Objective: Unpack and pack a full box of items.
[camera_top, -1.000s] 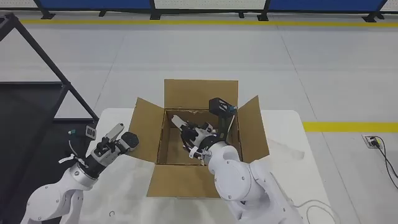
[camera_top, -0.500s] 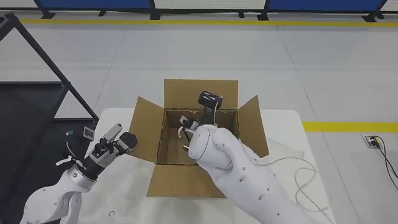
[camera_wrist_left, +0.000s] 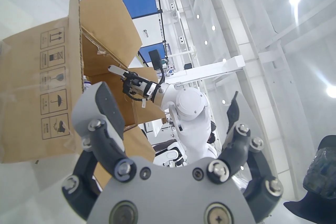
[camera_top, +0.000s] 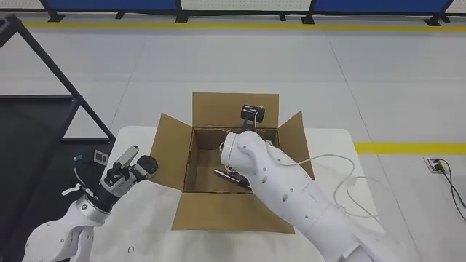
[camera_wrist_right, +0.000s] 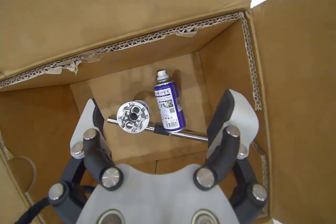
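An open cardboard box stands mid-table with all its flaps spread. On its floor lie a blue spray can, a metal spool and a steel rod running under both. My right gripper hangs open above them inside the box mouth, holding nothing; from the left wrist it shows as the right gripper over the box rim. The right arm covers much of the box from above. My left gripper stands open and empty beside the box's left flap, its fingers tilted upward.
The white table has bare room left of and in front of the box. A black metal frame stands off the table's left side. The box walls close in around the right gripper.
The right arm has swung down and over the box, hiding its gripper from above. The left gripper has stayed almost where it was.
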